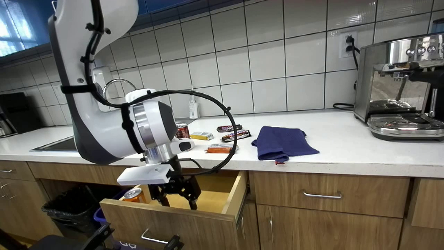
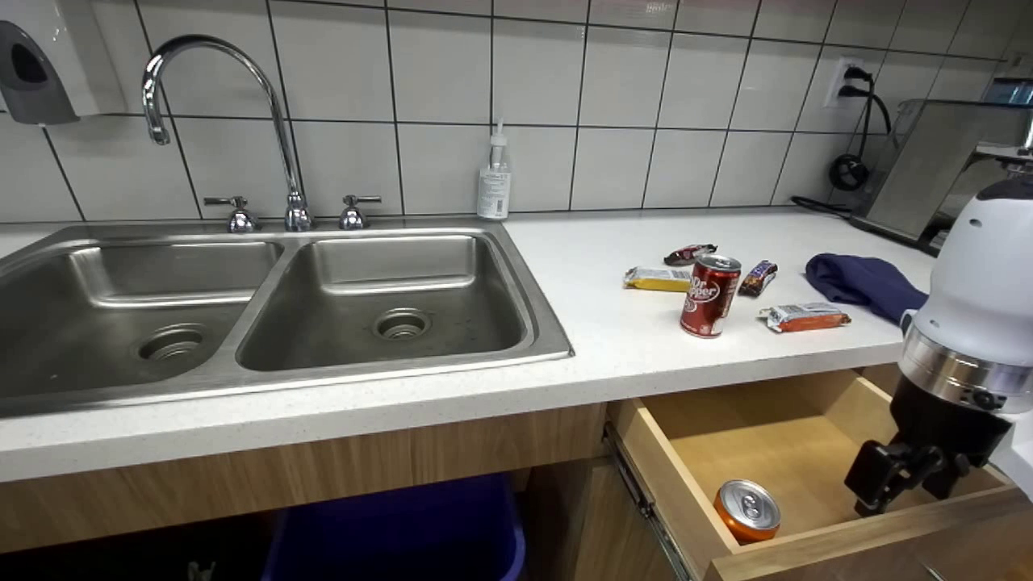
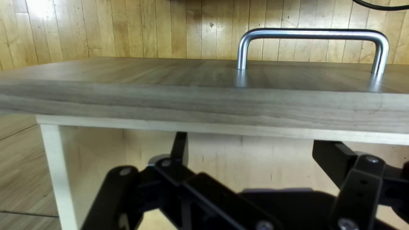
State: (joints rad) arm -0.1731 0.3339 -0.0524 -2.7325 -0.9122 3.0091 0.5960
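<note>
over the open drawer [image 1: 187, 222], robot arm [image 1: 104, 132] bent, fingers [image 3: 330, 157] spread wide, pointing down

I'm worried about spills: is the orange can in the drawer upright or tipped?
Upright: the orange can stands in the drawer, its silver lid facing up in both exterior views. Its contents do not show.

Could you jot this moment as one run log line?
gripper: open, empty, partly inside open drawer; orange can: in drawer; red can, blue cloth: on counter
</note>
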